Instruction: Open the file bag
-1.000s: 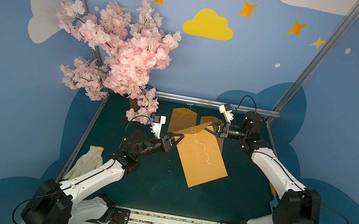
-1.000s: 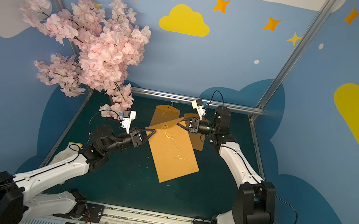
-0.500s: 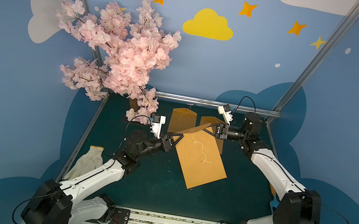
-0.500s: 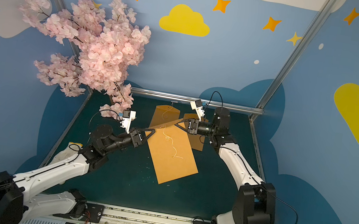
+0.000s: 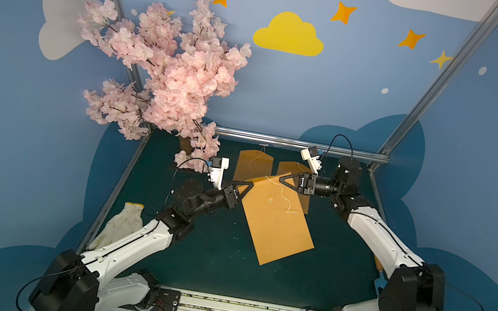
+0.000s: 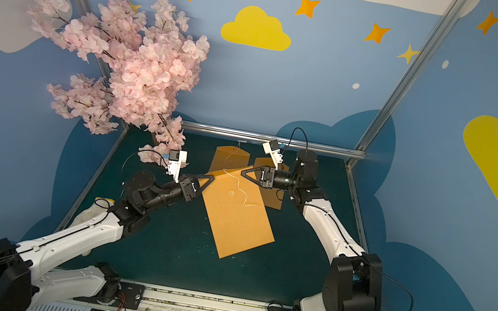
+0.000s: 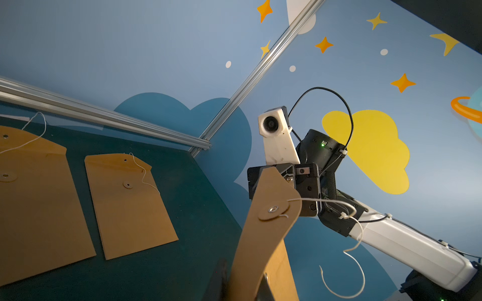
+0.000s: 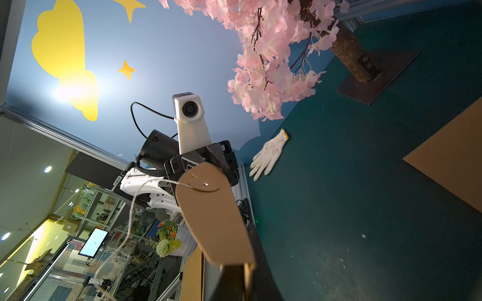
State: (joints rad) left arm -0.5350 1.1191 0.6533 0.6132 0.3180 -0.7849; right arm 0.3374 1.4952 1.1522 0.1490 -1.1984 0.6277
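Left gripper (image 5: pixel 248 186): its fingers are closing tight on one end of the flap (image 7: pixel 263 234) of the file bag (image 5: pixel 276 229).
Right gripper (image 5: pixel 281 179): its fingers are clamping the flap's other end, facing the left one across it.
Flap: it is stretching between the two grippers, raised off the desk (image 5: pixel 206 258), button disc showing.
String (image 5: pixel 282 193): it is dangling loose from the flap.
File bag: it is hanging aslant over mid-desk, lower corner pointing toward the front edge.
Spare bags (image 7: pixel 130 206): two are lying flat by the back edge.
Glove (image 5: pixel 123 222): it is lying at the left edge.
Blossom tree (image 5: pixel 171 81): it is standing in the back left corner.
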